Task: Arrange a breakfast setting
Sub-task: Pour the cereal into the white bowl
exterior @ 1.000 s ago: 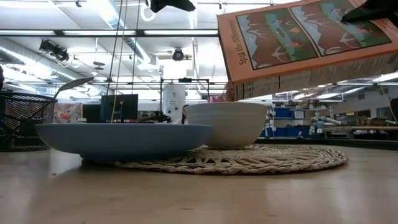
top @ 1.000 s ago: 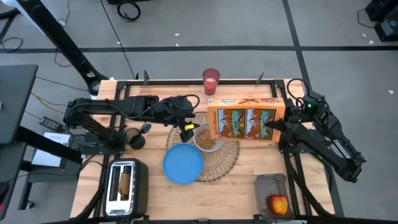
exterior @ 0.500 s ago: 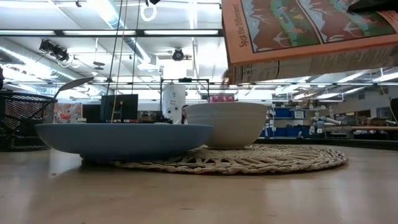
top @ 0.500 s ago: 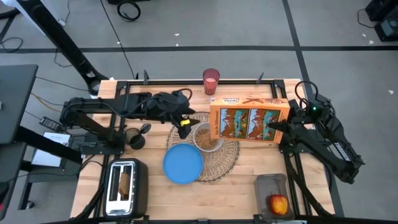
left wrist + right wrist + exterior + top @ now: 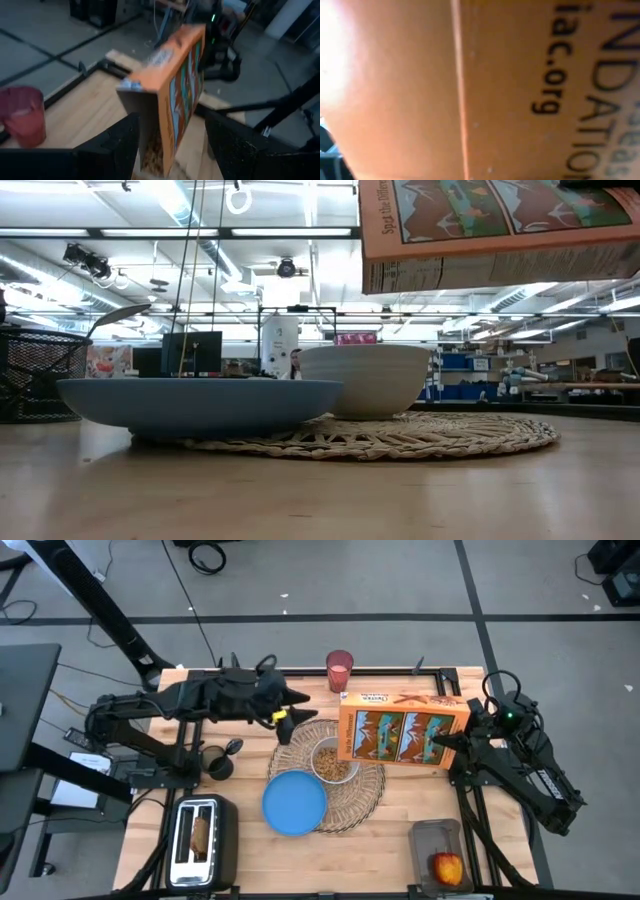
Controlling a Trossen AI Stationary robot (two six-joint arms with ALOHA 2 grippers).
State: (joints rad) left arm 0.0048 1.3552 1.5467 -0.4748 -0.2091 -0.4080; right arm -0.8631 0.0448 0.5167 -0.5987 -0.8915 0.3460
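Observation:
The orange cereal box (image 5: 400,735) hangs on its side above the right part of the round wicker placemat (image 5: 365,795), printed face up, its open end (image 5: 145,145) toward the white bowl (image 5: 330,762), which holds cereal. My right gripper (image 5: 447,743) is shut on the box. My left gripper (image 5: 287,718) is open and empty, up and to the far left of the bowl. The blue plate (image 5: 295,803) rests on the placemat's near left edge. The pink cup (image 5: 339,670) stands at the far edge. The toast (image 5: 201,835) sticks into the toaster. The apple (image 5: 448,867) lies in a clear container. My right gripper holds the cereal box near its right end (image 5: 438,745), coming level from the table's right. One dark finger (image 5: 600,185) lies on the printed face; the other is hidden under the box. The box is lifted clear, nearly level, high above the bowl.
A black cup (image 5: 217,765) with a metal spoon (image 5: 233,747) stands left of the placemat. The toaster (image 5: 203,838) is at the near left corner, and the clear container (image 5: 437,840) at the near right. Bare wood shows along the near edge, between them.
My right gripper has raised the cereal box and tipped it from open end down over the bowl back to nearly level, shifting slightly toward the right edge. My left gripper has drawn up and away from the bowl.

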